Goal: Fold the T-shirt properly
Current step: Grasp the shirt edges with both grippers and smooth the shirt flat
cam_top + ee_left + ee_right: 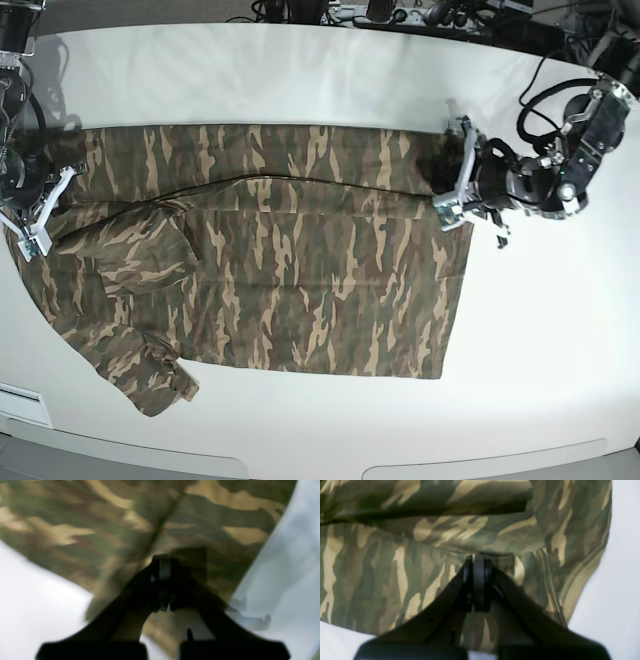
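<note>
The camouflage T-shirt (300, 270) is held up by both my grippers over the white table (300, 70), with its upper long edge folded over as a band. A sleeve (150, 375) sticks out at the lower left. My left gripper (443, 200) is at the cloth's right end. In the left wrist view the left gripper (161, 557) is shut, and the blurred T-shirt (200, 517) is pinched at its tips. My right gripper (30, 235) is at the left end. Up close the right gripper (476, 556) is shut on a fold of the T-shirt (395, 567), beside a tan edge band (580, 580).
Cables and equipment (400, 12) line the table's far edge. The left arm's body (560, 170) reaches in from the right over bare table. The right arm (15, 150) comes down along the left edge. The table's front edge (300, 455) curves below the shirt.
</note>
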Robot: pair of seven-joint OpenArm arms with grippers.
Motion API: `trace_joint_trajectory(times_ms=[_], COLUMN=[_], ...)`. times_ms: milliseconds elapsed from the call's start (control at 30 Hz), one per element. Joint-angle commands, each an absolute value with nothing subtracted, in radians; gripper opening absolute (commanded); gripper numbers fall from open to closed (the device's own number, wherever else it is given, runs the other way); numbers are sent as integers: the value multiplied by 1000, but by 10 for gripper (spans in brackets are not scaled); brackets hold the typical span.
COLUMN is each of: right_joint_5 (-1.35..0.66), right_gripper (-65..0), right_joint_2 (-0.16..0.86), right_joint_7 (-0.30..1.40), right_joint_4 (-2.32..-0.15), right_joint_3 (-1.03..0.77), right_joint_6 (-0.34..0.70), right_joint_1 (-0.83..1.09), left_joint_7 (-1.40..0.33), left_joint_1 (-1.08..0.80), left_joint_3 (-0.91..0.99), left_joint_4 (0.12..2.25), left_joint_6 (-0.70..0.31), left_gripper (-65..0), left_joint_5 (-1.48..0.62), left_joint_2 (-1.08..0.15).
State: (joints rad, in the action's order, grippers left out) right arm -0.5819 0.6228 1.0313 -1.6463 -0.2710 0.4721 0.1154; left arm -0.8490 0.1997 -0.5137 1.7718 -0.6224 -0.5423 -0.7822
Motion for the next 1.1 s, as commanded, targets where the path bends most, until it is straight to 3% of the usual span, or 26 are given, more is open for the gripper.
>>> trace_joint_trajectory(times_ms=[0,433,767,1067], right_joint_5=[-583,-474,-474,-470], right_gripper=[-650,-650,-650,-650], right_joint_2=[643,643,643,645], right_joint_7=[1015,954,965,970], right_joint_4=[-1642,-1466,-1586,-1667], right_joint_3=[-278,-228,-228,-229], right_joint_6=[476,498,489,490], right_joint_1=[102,204,387,473], left_joint_7=[-841,-843,-1008,-1049], left_joint_1=[217,214,198,48], left_joint_3=[-524,-603,-603,-603], left_joint_4=[1785,1730,1735,1853], left_joint_6=[-629,-558,-581,-580], left_gripper=[-650,-650,-650,-650], left_joint_5=[-551,-427,-576,-563], left_joint_2=[-786,-782,-785,-835])
